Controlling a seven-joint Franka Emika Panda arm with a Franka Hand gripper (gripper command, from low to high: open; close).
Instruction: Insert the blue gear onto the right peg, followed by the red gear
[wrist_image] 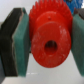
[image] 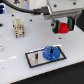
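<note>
Closest to us in the exterior view we log the plate (image: 44,56), a pale rectangle with a black rim lying flat on the white table (image: 12,67); we take it as our landmark. The blue gear (image: 51,52) sits on the plate at the end toward the exterior view's right, lying flat, its hub up; the right peg there comes up through it and we can make the dark pin out. On the plate's other half a thin dark pin (image: 36,56) stands upright and bare. Above the plate and beyond it, well clear of the blue gear, hangs the gripper (image: 63,26), its fingers pinching the red gear (image: 63,26) in the air, off the table. In the wrist view the red gear (wrist_image: 49,36) fills the picture, teeth along one edge, raised hub with a dark bore facing the camera; teal pads (wrist_image: 22,49) press against it on both sides, so the gripper (wrist_image: 49,42) is clamped on it. Farther back from the plate, toward the exterior view's left, a small pale block-shaped object (image: 19,27) with dark marks stands on the table; too blurred for us to name. Dark cabling (image: 25,11) arcs above it at the rear.
</note>
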